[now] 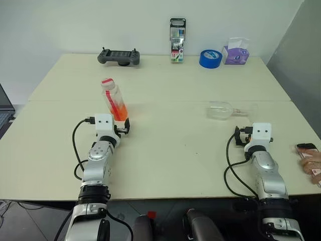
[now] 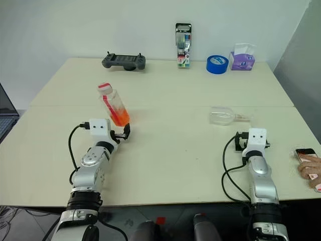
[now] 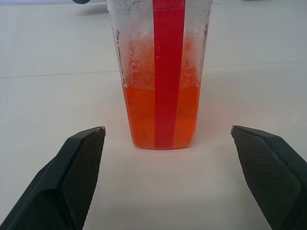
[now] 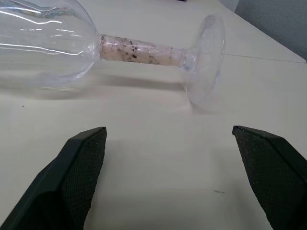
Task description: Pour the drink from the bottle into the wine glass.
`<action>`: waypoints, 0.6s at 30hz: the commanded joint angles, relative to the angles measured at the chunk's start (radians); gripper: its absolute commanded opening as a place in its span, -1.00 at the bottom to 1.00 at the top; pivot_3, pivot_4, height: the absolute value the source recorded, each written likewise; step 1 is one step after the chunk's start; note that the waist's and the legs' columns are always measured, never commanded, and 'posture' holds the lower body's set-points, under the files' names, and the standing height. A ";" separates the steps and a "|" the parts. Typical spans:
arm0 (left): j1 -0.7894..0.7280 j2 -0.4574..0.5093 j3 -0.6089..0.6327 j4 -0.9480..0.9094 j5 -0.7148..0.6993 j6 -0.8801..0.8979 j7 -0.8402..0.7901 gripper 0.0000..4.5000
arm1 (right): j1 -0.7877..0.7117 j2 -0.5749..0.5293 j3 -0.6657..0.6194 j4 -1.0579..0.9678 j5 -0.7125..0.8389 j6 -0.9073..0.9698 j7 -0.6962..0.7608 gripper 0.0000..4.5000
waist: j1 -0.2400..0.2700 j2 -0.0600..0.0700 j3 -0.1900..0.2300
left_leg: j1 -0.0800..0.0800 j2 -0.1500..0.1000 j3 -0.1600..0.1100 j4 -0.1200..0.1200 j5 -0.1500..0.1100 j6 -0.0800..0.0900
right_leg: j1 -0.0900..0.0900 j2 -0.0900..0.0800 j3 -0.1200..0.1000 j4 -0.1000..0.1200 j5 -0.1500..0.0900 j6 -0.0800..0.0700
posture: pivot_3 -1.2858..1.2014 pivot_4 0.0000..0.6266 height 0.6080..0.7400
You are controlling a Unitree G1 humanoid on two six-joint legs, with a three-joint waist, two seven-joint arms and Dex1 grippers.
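Bottle (image 1: 114, 100) stands upright on the tabletop (image 1: 175, 145), left of centre, red cap on, drink (image 3: 144, 115) filling roughly the lower part, red label strip facing the left wrist camera. Left gripper (image 3: 168, 143) sits just in front of the bottle, fingers (image 3: 79, 163) spread wide, one on each side of the bottle base but not touching it; bottle stands just beyond the fingertips, not between them. Wine glass (image 1: 223, 110) lies on its side on the right half of the tabletop, bowl toward the centre, foot pointing right, empty. Right gripper (image 4: 168, 143) is near it on the near side, fingers spread wide, nothing between them, apart from the glass; stem and foot lie across just ahead of it. Along the far edge: black game controller (image 1: 119, 56), upright marker pack (image 1: 177, 40), blue tape roll (image 1: 210, 58), purple tissue box (image 1: 236, 52). A person's hand (image 2: 312, 170) rests on a phone (image 2: 305, 153) at the right tabletop edge, well clear of the right arm.
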 commanded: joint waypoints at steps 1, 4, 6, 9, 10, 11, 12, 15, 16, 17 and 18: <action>-0.007 0.005 0.005 -0.054 -0.007 -0.007 -0.007 0.99 | 0.002 -0.010 -0.027 -0.057 0.002 -0.008 -0.006 1.00 | 0.000 0.000 0.000 | 0.000 0.000 0.000 0.000 0.000 0.000 | 0.000 0.000 0.000 0.000 0.000 0.000 | 0.03 -0.52 1.00; -0.013 0.002 0.010 -0.051 -0.013 -0.011 -0.006 0.99 | 0.006 -0.010 -0.028 -0.062 0.003 -0.007 -0.008 1.00 | 0.000 0.000 0.000 | 0.000 0.000 0.000 0.000 0.000 0.000 | 0.000 0.000 0.000 0.000 0.000 0.000 | 0.03 -0.52 1.00; -0.013 0.002 0.009 -0.054 -0.012 -0.007 -0.004 0.99 | 0.008 -0.011 -0.029 -0.065 0.002 -0.005 -0.008 1.00 | 0.000 0.000 0.000 | 0.000 0.000 0.000 0.000 0.000 0.000 | 0.000 0.000 0.000 0.000 0.000 0.000 | 0.03 -0.52 1.00; -0.009 0.001 0.008 -0.059 -0.012 -0.005 -0.002 0.99 | 0.009 -0.012 -0.029 -0.066 0.001 -0.005 -0.006 1.00 | 0.000 0.000 0.000 | 0.000 0.000 0.000 0.000 0.000 0.000 | 0.000 0.000 0.000 0.000 0.000 0.000 | 0.03 -0.52 1.00; -0.005 -0.001 0.007 -0.064 -0.012 -0.005 -0.001 0.99 | 0.007 -0.014 -0.029 -0.065 0.000 -0.005 -0.003 1.00 | 0.000 0.000 0.000 | 0.000 0.000 0.000 0.000 0.000 0.000 | 0.000 0.000 0.000 0.000 0.000 0.000 | 0.03 -0.52 1.00; -0.002 -0.002 0.007 -0.067 -0.012 -0.005 -0.001 0.99 | 0.005 -0.016 -0.030 -0.063 0.000 -0.005 -0.001 1.00 | 0.000 0.000 0.000 | 0.000 0.000 0.000 0.000 0.000 0.000 | 0.000 0.000 0.000 0.000 0.000 0.000 | 0.03 -0.52 1.00; 0.000 -0.002 0.007 -0.069 -0.013 -0.004 0.000 0.99 | 0.004 -0.018 -0.030 -0.062 0.000 -0.005 0.000 1.00 | 0.000 0.000 0.000 | 0.000 0.000 0.000 0.000 0.000 0.000 | 0.000 0.000 0.000 0.000 0.000 0.000 | 0.03 -0.52 1.00; 0.006 -0.003 0.008 -0.074 -0.013 -0.005 0.001 0.99 | 0.004 -0.019 -0.030 -0.060 0.000 -0.008 0.003 1.00 | 0.000 0.000 0.000 | 0.000 0.000 0.000 0.000 0.000 0.000 | 0.000 0.000 0.000 0.000 0.000 0.000 | 0.03 -0.52 1.00; 0.007 -0.004 0.008 -0.076 -0.013 -0.005 0.001 0.99 | 0.004 -0.020 -0.029 -0.060 0.000 -0.009 0.005 1.00 | 0.000 0.000 0.000 | 0.000 0.000 0.000 0.000 0.000 0.000 | 0.000 0.000 0.000 0.000 0.000 0.000 | 0.03 -0.52 1.00; 0.008 -0.004 0.007 -0.077 -0.013 -0.004 0.002 0.99 | 0.004 -0.021 -0.028 -0.060 0.000 -0.009 0.006 1.00 | 0.000 0.000 0.000 | 0.000 0.000 0.000 0.000 0.000 0.000 | 0.000 0.000 0.000 0.000 0.000 0.000 | 0.03 -0.52 1.00; 0.009 -0.004 0.007 -0.078 -0.013 -0.003 0.003 0.99 | 0.004 -0.021 -0.028 -0.060 0.000 -0.008 0.006 1.00 | 0.000 0.000 0.000 | 0.000 0.000 0.000 0.000 0.000 0.000 | 0.000 0.000 0.000 0.000 0.000 0.000 | 0.03 -0.52 1.00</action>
